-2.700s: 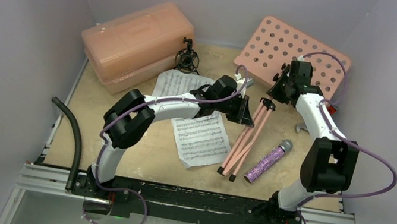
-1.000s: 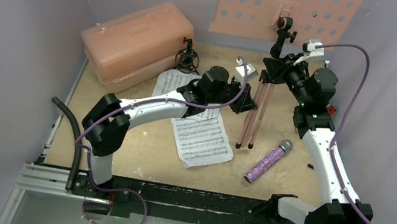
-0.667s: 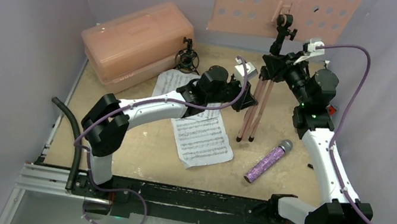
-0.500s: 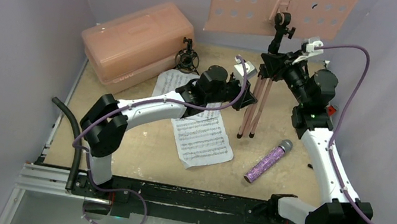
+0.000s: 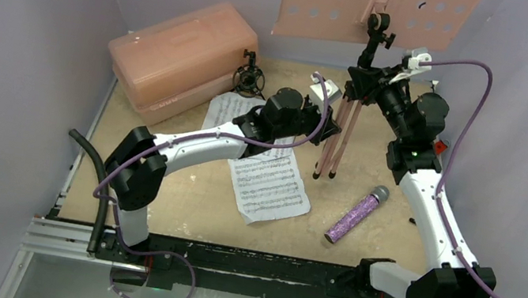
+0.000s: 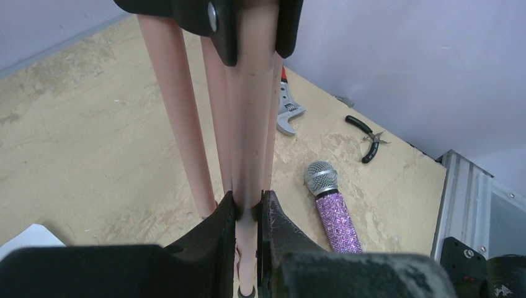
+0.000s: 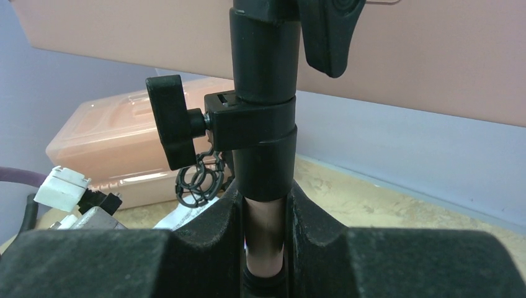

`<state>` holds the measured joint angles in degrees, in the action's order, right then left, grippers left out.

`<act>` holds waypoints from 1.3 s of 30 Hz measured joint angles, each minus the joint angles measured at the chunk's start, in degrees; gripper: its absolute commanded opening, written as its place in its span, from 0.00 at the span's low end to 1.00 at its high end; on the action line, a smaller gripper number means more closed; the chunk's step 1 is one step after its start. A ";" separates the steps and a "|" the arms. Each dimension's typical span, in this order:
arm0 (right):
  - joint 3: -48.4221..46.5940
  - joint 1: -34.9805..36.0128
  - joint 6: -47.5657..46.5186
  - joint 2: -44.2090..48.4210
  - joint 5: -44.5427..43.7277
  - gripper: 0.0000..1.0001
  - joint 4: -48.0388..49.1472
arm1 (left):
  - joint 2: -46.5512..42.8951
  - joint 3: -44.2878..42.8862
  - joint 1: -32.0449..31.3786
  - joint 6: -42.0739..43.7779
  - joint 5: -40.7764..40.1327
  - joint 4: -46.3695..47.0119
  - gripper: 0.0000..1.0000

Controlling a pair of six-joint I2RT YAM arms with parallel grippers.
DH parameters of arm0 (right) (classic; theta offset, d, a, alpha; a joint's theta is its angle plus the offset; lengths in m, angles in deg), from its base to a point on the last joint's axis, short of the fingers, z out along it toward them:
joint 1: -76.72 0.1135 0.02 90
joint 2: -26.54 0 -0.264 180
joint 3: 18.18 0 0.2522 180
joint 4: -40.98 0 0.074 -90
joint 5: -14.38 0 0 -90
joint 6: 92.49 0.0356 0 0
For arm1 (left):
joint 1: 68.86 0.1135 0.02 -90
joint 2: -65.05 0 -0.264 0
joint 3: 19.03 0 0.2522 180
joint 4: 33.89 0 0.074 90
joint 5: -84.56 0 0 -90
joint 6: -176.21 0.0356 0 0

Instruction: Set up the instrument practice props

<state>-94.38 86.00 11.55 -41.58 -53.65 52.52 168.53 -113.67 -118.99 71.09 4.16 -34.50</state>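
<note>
Both arms reach forward — left end effector [image 6: 247, 208] low, right end effector [image 7: 263, 205] higher (each clamped narrow).

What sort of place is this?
Probably an enclosed robot test cell, not a music room: plain walls box in a plywood tabletop with an aluminium mounting rail at its near edge.

Table [image 5: 180, 204] bears pink case [image 5: 180, 52], sheet-music pages [image 5: 268, 187], microphone [image 5: 353, 217], wrench [image 6: 286, 115], pliers [image 6: 367, 133].

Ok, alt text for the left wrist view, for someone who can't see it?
The left gripper is clamped on one of the bunched legs of the pink music stand, which rise to a black collar at the top. Beyond, on the table, lie a glittery purple microphone, a wrench and pliers.
</note>
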 measured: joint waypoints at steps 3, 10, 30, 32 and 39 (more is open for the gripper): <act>0.00 0.02 0.02 -0.02 -0.02 0.00 0.50 | -0.11 0.00 -0.26 -0.02 -1.16 -0.02 0.00; -0.02 0.09 0.00 -0.07 -0.04 0.00 0.74 | -0.26 0.00 -0.85 -0.02 -3.34 -0.48 0.00; -3.23 0.44 0.04 -3.39 -0.02 0.00 2.43 | -1.90 0.00 -1.31 0.37 -9.97 -3.02 0.00; -3.28 0.44 0.04 -3.74 -0.02 0.00 2.80 | -1.90 0.00 -1.31 0.37 -10.21 -3.37 0.00; -6.05 0.39 -0.59 -5.40 0.00 0.00 2.80 | -1.88 0.00 -1.31 0.22 -11.28 -3.45 0.00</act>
<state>-100.43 86.39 10.96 -46.98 -53.65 55.31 166.65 -113.67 -120.30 71.31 -7.12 -37.95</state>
